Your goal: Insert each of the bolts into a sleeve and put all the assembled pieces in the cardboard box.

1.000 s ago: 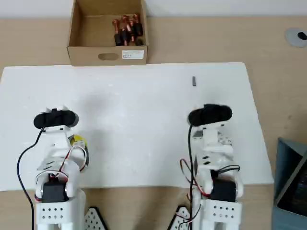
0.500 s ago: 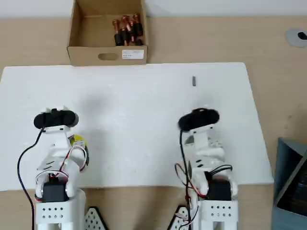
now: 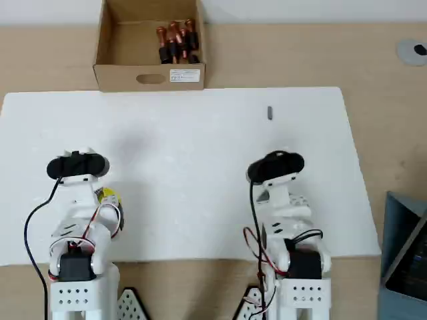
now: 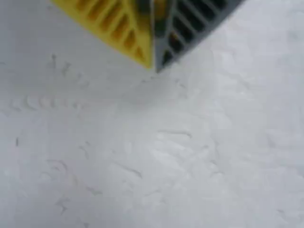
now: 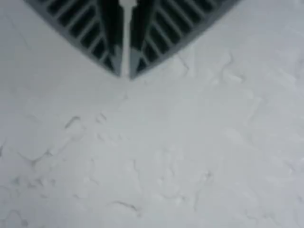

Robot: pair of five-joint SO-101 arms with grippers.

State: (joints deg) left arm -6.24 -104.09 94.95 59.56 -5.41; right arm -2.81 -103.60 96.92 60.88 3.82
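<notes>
broad white mat (image 3: 173, 167), cardboard box (image 3: 150, 79) beyond

Robotics lab bench: wooden table (image 3: 300, 60), white mat (image 3: 187, 180), bare-wired desktop arms (image 3: 287, 227).

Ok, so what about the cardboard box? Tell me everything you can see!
The cardboard box is brown and open on top, standing upright on the wooden table just past the far edge of the white mat. Its front wall has an oval hand hole and a small white label. Inside, toward its right side, lies a bunch of copper-and-black assembled pieces.
</notes>
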